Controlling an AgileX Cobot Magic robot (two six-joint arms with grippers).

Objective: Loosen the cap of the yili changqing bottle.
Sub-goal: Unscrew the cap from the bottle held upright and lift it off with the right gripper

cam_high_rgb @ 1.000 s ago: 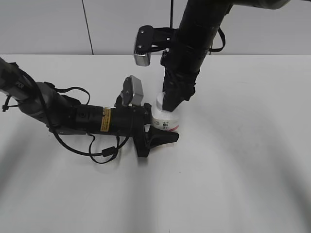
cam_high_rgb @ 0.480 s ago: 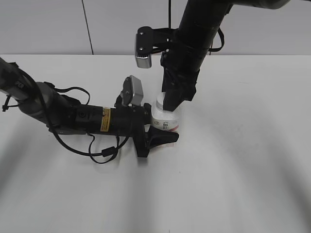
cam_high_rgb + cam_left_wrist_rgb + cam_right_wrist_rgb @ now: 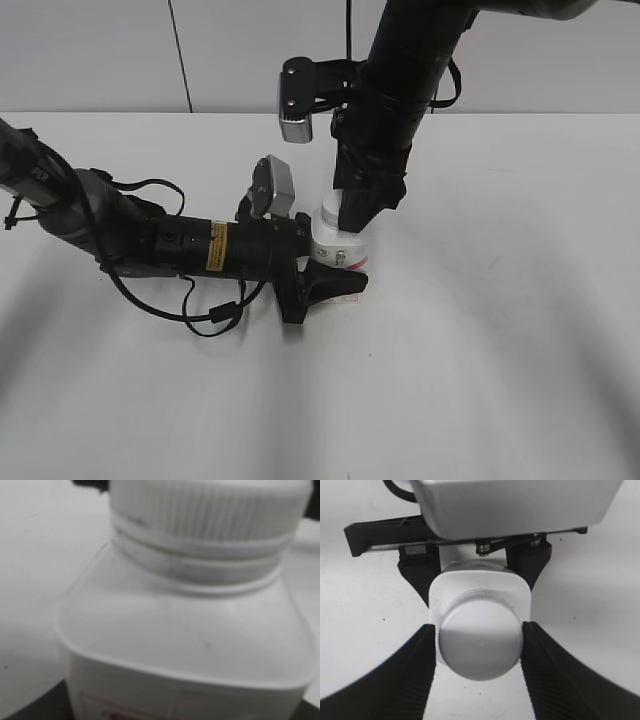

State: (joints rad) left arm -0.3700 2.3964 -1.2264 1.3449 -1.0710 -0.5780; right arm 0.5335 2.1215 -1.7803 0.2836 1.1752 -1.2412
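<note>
The yili changqing bottle [image 3: 340, 252] stands upright on the white table, white with a red-pink label low on its side. My left gripper [image 3: 332, 278] reaches in from the left and is shut on the bottle's body. The bottle [image 3: 190, 630] fills the left wrist view, with the ribbed white cap [image 3: 210, 510] at the top. My right gripper [image 3: 347, 215] comes straight down and is opening around the cap [image 3: 329, 211]. In the right wrist view both black fingers of the right gripper [image 3: 480, 630] stand open just beside the cap [image 3: 480, 645], above the bottle's square shoulder [image 3: 522, 592].
The white table [image 3: 500, 330] stretches all round the bottle. A grey wall [image 3: 100, 50] stands behind the far edge. The left arm [image 3: 150, 240] lies low across the table's left with loose black cables [image 3: 215, 315].
The right wrist has turned slightly about the cap, its camera swinging a little. The bottle and the left arm have stayed in place.
</note>
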